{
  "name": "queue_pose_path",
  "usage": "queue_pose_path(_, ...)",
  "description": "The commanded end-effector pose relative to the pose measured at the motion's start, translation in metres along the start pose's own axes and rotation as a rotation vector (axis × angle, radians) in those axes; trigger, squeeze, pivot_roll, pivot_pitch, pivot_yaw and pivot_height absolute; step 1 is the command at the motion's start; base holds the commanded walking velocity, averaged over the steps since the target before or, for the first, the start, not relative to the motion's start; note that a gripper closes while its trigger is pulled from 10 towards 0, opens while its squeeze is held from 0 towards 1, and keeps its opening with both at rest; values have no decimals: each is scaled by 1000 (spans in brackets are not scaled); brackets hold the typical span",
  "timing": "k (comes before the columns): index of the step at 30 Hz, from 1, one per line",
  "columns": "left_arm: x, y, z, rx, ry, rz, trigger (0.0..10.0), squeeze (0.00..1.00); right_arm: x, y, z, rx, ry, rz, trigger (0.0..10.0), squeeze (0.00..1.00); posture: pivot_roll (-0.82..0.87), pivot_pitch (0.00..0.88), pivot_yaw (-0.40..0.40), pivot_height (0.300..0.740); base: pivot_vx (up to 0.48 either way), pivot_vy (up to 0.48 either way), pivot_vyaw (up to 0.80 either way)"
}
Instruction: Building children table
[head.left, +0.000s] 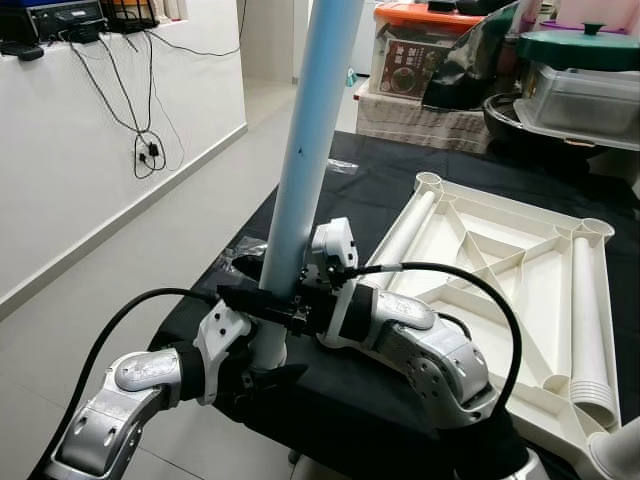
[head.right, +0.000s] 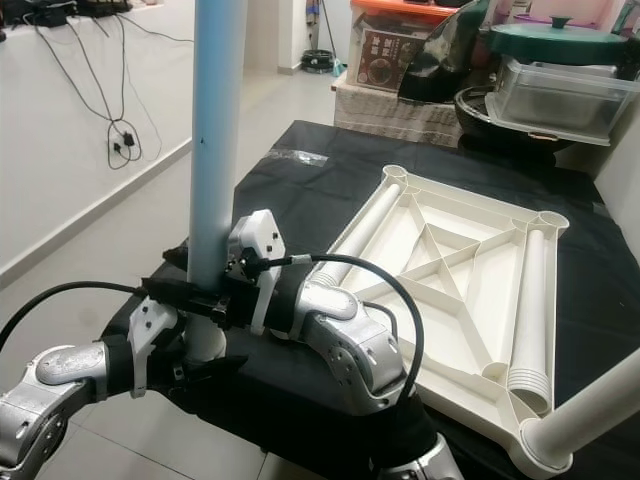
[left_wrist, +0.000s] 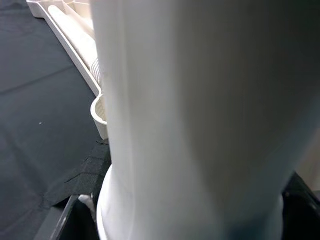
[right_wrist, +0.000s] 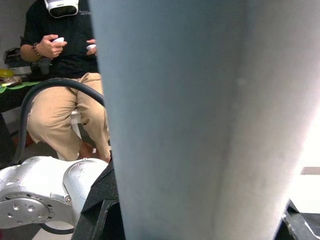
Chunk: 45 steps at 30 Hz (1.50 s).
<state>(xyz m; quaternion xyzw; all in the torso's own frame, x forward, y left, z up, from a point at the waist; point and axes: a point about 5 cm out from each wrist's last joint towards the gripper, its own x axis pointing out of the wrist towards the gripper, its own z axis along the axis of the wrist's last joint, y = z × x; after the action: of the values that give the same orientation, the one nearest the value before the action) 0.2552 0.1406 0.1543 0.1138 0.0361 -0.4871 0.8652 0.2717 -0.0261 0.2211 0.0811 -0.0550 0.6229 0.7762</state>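
A white table top (head.left: 470, 240) lies upside down on a black cloth (head.left: 350, 180). A long pale blue-white table leg (head.left: 310, 130) stands upright at the cloth's near left edge, beside the top's near left corner. My left gripper (head.left: 265, 338) is shut on the leg low down, and my right gripper (head.left: 303, 292) is shut on it just above. The same leg (left_wrist: 200, 125) looms close in the left wrist view, and the leg (right_wrist: 200, 125) does so too in the right wrist view. Two more legs (head.left: 590, 320) lie inside the top. Another leg (head.right: 590, 410) stands in the near right corner.
Boxes with an orange lid (head.left: 425, 50) and a green-lidded pot (head.left: 585, 45) crowd the far side. A white wall with hanging cables (head.left: 150, 150) runs along the left, with bare floor beside the cloth. A seated person (right_wrist: 65, 50) holds controllers behind me.
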Motion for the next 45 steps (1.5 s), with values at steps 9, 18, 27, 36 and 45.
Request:
queue_pose_path(9,8,8,16,76,-109,93,10000,75,11,10,-4,76,-23,52,10000,0,59,0,-58,740,0,0,0)
queue_pose_path(18,8,10,19,93,-133,103,10000,0,11,9,-3,82,-29,50,10000,0,58,0,-59,740,0,0,0)
queue_pose_path(27,10,4,16,50,-148,55,10000,0,12,12,2,104,-43,75,10000,0,55,0,-59,740,0,0,0)
queue_pose_path(36,10,-3,18,9,-188,-22,0,0,12,16,3,113,-46,97,10000,0,45,0,-56,740,0,0,0)
queue_pose_path(45,11,-1,17,9,-169,-6,10000,0,12,16,4,129,-56,94,10000,1000,47,0,-60,740,0,0,0)
